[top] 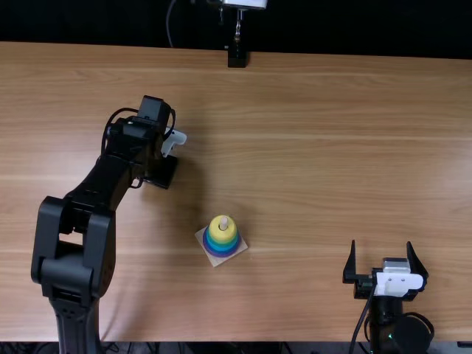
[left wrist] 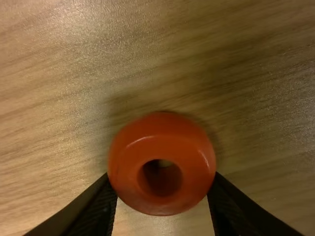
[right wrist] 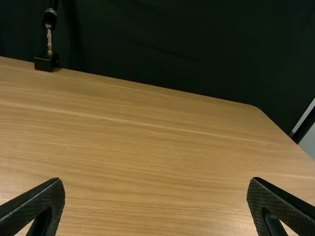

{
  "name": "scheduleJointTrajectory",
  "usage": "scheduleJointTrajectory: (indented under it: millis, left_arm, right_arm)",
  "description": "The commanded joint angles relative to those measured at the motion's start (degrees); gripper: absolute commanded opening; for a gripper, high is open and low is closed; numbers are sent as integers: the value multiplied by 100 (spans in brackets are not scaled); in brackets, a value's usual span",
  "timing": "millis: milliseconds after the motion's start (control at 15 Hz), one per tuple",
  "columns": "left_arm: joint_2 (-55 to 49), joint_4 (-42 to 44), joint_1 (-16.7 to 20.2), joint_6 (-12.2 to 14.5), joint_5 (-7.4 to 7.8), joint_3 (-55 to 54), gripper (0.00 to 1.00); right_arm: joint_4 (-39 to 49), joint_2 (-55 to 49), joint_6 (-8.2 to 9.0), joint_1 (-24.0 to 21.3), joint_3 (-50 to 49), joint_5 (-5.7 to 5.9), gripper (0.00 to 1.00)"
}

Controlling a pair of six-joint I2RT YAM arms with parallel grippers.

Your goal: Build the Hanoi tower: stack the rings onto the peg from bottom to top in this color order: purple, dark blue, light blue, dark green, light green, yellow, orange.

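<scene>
Top view: the left gripper (top: 161, 169) is seen pointed down over the left side of the table (top: 332, 147), its fingertips hidden from above. To the right of its jaws and closer to the near edge, the stack is seated on its base (top: 215, 261). Purple ring (top: 221, 255) at bottom, blue and teal bands above it, yellow ring (top: 221, 231) on top, tip of the peg (top: 223, 221) poking through; the bands in between are too small to be sorted surely. The stack is placed between the two grippers, nearer the left one. The right gripper (top: 381, 254) is seen low on the right, well apart from the stack, jaws spread and pointed toward the far edge. A black stand (top: 236, 57) is set at the far edge, well beyond both pairs of jaws. Left wrist view: the orange ring (left wrist: 189, 147) is pinched by the left jaws, one finger touching each side, hole turned to the camera and located between the fingertips; wood grain is seen behind it. Right wrist view: the right jaws are spread wide, one at each side, with table surface seen between and past them; the stand and a dark curtain are seen beyond the tips.
</scene>
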Motion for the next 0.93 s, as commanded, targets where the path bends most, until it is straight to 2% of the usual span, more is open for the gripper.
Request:
scheduleJointTrajectory:
  millis: [0,67,133,200,267,333,867]
  left_arm:
    - [164,-2,102,-126,-73,-137,33]
    - [172,19,102,-126,-52,-128,32]
    - [172,40,102,-115,-20,-119,37]
    - [172,83,102,-94,22,-101,55]
    - [172,51,102,-126,33,-84,84]
    - [172,19,102,-136,33,-49,100]
    - [339,-44,76,-136,54,373,100]
  right_arm:
    - [-50,-69,-16,-62,-95,68,100]
    - [-50,-69,-16,-62,-95,68,100]
    - [-50,-69,-16,-62,-103,68,100]
    - [-50,-69,-16,-62,-95,68,100]
    - [-50,-69,-16,-62,-95,68,100]
    - [-50,-69,-16,-62,-95,68,100]
    - [-50,-69,-16,-62,-103,68,100]
